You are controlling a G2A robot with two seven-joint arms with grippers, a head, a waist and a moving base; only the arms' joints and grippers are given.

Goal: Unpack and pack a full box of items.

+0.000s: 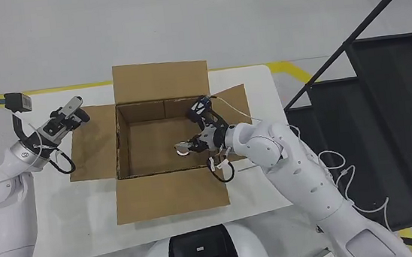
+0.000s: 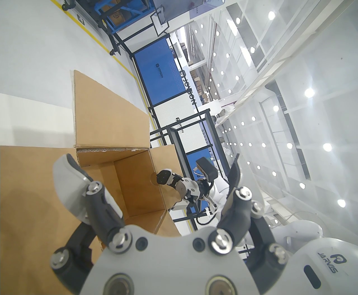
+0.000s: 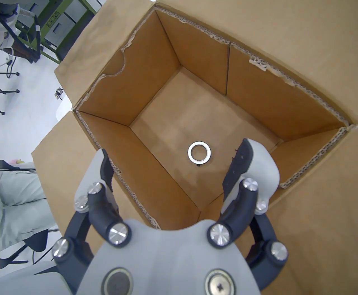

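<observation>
Open cardboard box on the white bench, metal ring flat on its floor; right end effector released above the opening, left end effector released by the box's side flap.

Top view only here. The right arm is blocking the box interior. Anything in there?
Observer: One silver ring lies flat on the floor of the box.
Operator: Is the right gripper on it?
Observer: No. The right gripper is open and empty, above the ring and not touching it.
Operator: And the left one?
Observer: The left gripper is open and empty, outside the box and facing across its opening.
</observation>
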